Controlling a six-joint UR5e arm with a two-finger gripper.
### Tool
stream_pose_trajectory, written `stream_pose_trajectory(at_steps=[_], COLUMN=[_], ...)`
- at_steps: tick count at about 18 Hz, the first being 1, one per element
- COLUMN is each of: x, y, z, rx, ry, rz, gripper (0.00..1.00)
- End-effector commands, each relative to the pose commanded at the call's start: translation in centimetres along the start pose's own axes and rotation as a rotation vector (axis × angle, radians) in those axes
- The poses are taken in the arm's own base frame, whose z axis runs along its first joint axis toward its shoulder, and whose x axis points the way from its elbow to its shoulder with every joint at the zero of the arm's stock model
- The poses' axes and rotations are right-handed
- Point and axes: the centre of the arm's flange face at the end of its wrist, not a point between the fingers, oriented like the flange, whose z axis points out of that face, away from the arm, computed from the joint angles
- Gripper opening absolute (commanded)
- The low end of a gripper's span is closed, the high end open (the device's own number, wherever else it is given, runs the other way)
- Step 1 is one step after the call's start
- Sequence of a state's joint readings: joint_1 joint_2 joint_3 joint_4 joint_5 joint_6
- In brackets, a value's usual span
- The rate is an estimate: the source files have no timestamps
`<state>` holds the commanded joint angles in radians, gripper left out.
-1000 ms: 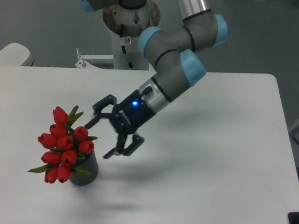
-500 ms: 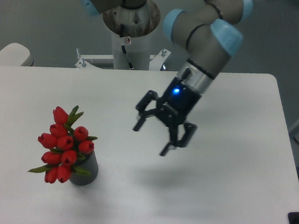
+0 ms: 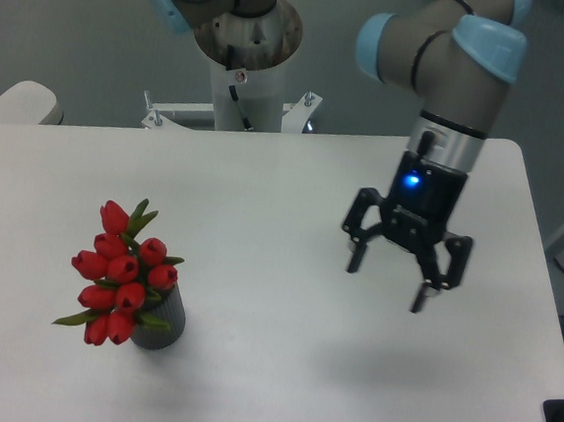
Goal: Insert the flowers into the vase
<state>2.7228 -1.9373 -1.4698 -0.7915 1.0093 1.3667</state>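
The flowers (image 3: 121,278) are seen standing in the vase (image 3: 162,321) at the lower left of the frame, the red buds spread wider than the dark ribbed cylinder, whose mouth is hidden behind them. The gripper (image 3: 389,282) is held over the white table (image 3: 284,191) right of centre, well apart from the vase, its jaws spread wide and holding nothing.

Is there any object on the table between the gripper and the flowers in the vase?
No. Only bare white table shows between the open gripper on the right and the flowers on the left, which already stand in the vase.
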Motion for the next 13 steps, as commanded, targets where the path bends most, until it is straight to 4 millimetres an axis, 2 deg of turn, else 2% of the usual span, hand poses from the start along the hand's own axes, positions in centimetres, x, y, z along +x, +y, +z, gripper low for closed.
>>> stream_pose_trajectory(at_steps=[3, 7, 9, 13], x=[-1.7, -2.9, -3.0, -2.4], y=[0.1, 1.2, 1.7, 1.2], z=[-0.2, -0.7, -0.6, -0.1], rx=[-0.040, -0.181, -0.234, -0.245], ry=[0.007, 0.040, 0.059, 0.072], rz=[0.025, 0.154, 0.202, 0.200], gripper=[1.00, 1.00, 1.00, 1.00])
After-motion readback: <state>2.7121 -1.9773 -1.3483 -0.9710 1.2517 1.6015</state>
